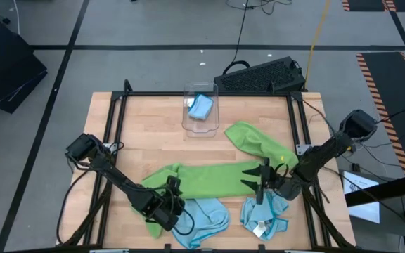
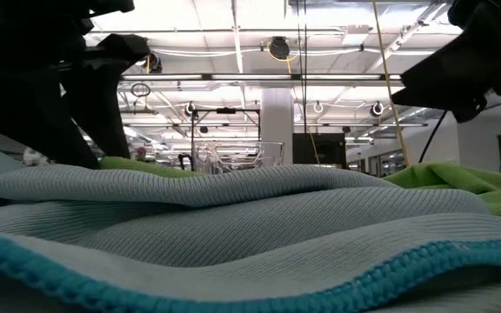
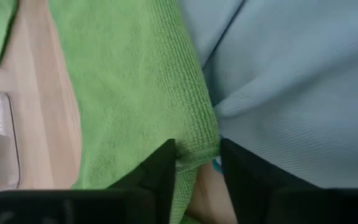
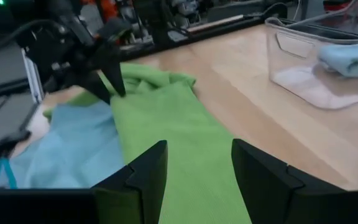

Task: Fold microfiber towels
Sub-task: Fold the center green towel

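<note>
Fingers of the left gripper stand narrow on either side of the corner edge of the long green towel; right gripper is spread apart above that towel's other end, holding nothing.

Left gripper sits at the towel's left end, where green hem meets a light blue towel lying at the table's front edge. A second blue towel is bunched just beside the right gripper, white tag showing. Another green towel lies crumpled behind the right gripper, near the right frame rail. One folded blue towel rests inside the clear bin at the back centre. Bare table lies open between bin and long towel.
</note>
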Available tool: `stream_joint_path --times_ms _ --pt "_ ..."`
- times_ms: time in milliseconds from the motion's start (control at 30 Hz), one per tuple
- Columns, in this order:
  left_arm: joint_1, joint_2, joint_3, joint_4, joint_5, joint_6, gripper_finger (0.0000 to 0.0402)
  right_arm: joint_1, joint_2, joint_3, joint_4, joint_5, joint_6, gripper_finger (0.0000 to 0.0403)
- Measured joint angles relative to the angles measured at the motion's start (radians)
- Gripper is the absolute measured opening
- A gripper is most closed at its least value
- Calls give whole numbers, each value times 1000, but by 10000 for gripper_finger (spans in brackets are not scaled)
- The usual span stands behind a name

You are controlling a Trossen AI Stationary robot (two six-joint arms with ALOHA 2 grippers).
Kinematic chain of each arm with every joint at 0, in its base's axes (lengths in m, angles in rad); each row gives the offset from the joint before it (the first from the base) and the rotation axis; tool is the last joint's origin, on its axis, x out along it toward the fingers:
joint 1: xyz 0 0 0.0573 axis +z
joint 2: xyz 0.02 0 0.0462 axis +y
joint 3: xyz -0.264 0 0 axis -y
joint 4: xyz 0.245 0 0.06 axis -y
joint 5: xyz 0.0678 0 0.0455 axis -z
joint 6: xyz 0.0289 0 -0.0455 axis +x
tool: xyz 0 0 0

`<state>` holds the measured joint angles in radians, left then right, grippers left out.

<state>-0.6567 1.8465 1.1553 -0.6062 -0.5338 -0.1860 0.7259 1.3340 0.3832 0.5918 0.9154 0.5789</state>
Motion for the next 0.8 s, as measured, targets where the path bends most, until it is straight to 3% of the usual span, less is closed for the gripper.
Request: stream_joint_path --times_ms 167,333,433,800 --pt "2 0 0 2 -17 11 62 -29 157 32 203 -2 -53 171" --pt "4 0 0 6 -17 12 8 -54 311 184 214 -3 -109 171" --pt "11 -3 0 6 -15 25 12 -73 402 301 203 -19 -176 171" --pt "28 -97 2 23 11 123 4 -191 655 684 -32 -241 -236 185"
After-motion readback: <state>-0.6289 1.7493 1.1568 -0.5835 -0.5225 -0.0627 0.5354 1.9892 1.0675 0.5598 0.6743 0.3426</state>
